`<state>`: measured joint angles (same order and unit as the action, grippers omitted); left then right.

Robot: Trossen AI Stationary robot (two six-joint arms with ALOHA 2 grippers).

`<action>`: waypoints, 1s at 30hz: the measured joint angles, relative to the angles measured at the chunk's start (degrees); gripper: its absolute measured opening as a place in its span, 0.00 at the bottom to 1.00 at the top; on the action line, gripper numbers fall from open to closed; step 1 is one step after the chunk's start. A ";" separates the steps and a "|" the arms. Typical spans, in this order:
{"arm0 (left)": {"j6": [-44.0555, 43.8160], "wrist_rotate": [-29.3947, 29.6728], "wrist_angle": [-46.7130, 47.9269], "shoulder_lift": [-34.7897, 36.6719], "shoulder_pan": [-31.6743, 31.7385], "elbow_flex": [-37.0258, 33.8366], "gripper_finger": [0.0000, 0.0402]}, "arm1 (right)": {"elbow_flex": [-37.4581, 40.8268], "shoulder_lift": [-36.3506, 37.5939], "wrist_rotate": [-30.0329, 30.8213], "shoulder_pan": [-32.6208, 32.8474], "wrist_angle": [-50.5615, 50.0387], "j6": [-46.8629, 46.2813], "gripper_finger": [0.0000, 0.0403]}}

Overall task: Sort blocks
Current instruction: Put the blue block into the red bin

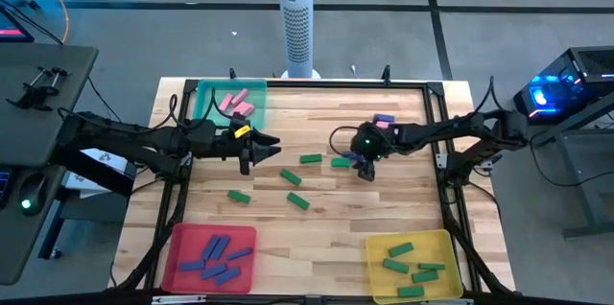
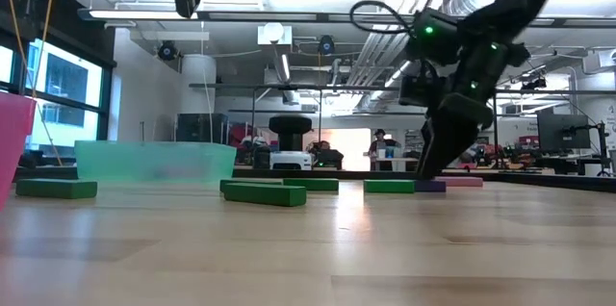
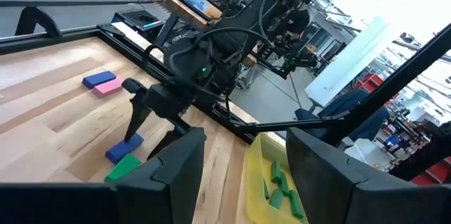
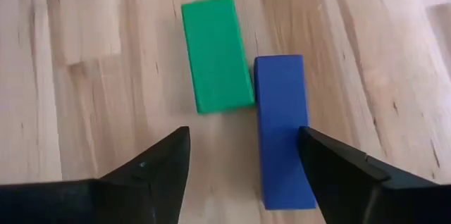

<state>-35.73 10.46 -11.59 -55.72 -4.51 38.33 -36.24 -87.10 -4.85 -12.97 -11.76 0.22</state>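
Near the table's middle, our right gripper (image 4: 243, 157) hangs low over the wood with its fingers spread wide and holding nothing. Under it lie a blue block (image 4: 283, 129) and a green block (image 4: 215, 53), side by side and touching along one edge; the blue one sits by one finger rather than centred in the gap. We judge the blue block to be the target, bound for the red tray (image 1: 180, 247) that already holds blue blocks.

To do this step well, we should shift sideways until the blue block lies midway between the fingers, so that one finger does not land on it. Since the green block touches it only at the far end of one flank, a finger has room on the rest of that flank; we would rather close there, clear of the green block, than turn the wrist or nudge the two apart first. Closing on both would carry green into the wrong tray.

Our left gripper (image 1: 251, 146) waits raised beside the teal tray (image 1: 204, 87), fingers apart and empty. Other green blocks lie loose on the table, and the yellow tray (image 1: 376, 245) holds several.
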 joint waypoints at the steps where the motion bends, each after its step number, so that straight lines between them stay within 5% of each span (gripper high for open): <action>1: 0.00 0.00 0.04 0.00 0.00 0.00 0.46 | 1.61 0.06 -0.13 0.07 3.04 0.05 0.59; 8: -0.03 0.00 0.11 0.00 0.00 0.00 0.46 | 6.57 -0.08 -0.95 1.15 14.85 0.25 0.56; 18: -1.09 -0.01 0.13 0.00 0.00 0.00 0.46 | 3.08 3.53 -2.57 1.56 12.12 -5.70 0.52; 30: -1.12 -0.01 0.21 0.00 0.00 0.00 0.46 | 3.63 6.82 2.50 -2.06 9.19 4.12 0.51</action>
<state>-36.84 10.45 -11.38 -55.72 -4.51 38.33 -32.61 -80.28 -2.36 -15.03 -2.57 4.33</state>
